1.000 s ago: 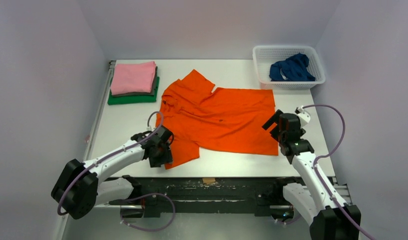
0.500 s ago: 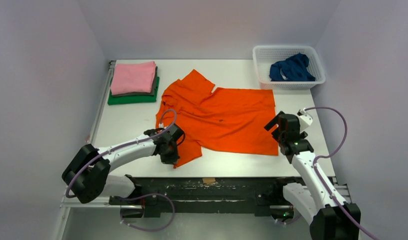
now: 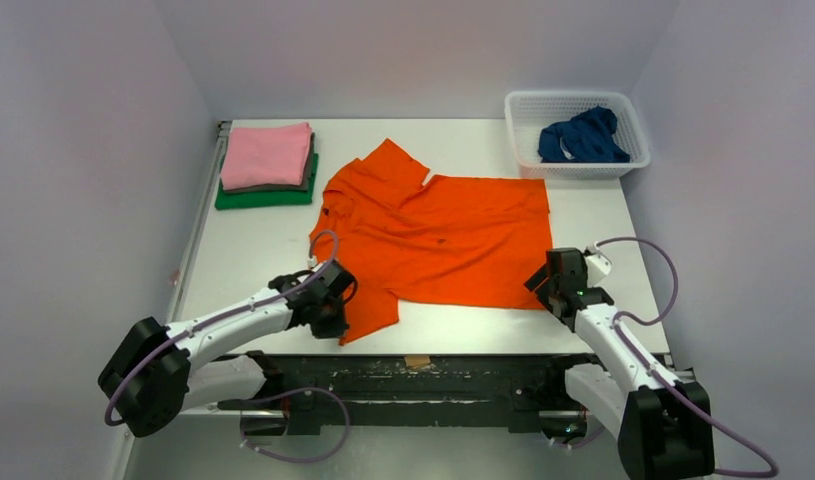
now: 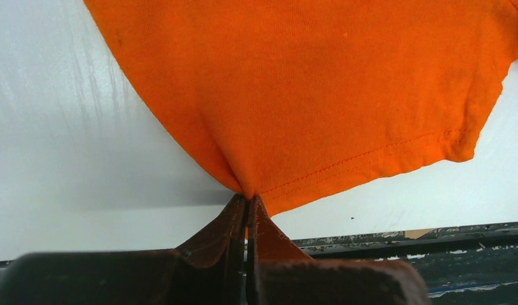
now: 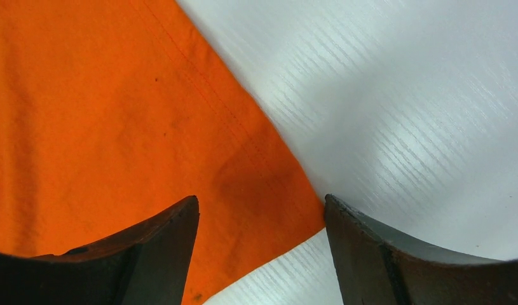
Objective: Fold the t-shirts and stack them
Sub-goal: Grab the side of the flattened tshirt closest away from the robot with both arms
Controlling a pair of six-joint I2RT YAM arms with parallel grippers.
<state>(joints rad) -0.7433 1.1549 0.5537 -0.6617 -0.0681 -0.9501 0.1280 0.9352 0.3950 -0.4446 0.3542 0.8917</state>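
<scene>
The bright orange t-shirt (image 3: 443,240) lies spread flat across the middle of the table. My left gripper (image 3: 333,300) is shut on the hem of its near left sleeve (image 4: 345,165), and the cloth bunches into the closed fingertips (image 4: 248,196). My right gripper (image 3: 543,285) is low over the shirt's near right corner (image 5: 288,210). It is open, with one finger (image 5: 173,235) over the cloth and the other over bare table. At the back left is a folded stack: pink t-shirt (image 3: 266,153) on top, a dark grey edge under it, green t-shirt (image 3: 268,197) at the bottom.
A white mesh basket (image 3: 523,105) at the back right holds a crumpled dark blue t-shirt (image 3: 583,138). The table's near edge with its dark rail (image 3: 423,365) runs just on the near side of both grippers. Grey walls close in the left, right and back sides.
My left gripper has shut on the orange sleeve hem and shifted right. My right gripper has dropped down and nearer onto the shirt's near right corner, its jaws narrowing a little.
</scene>
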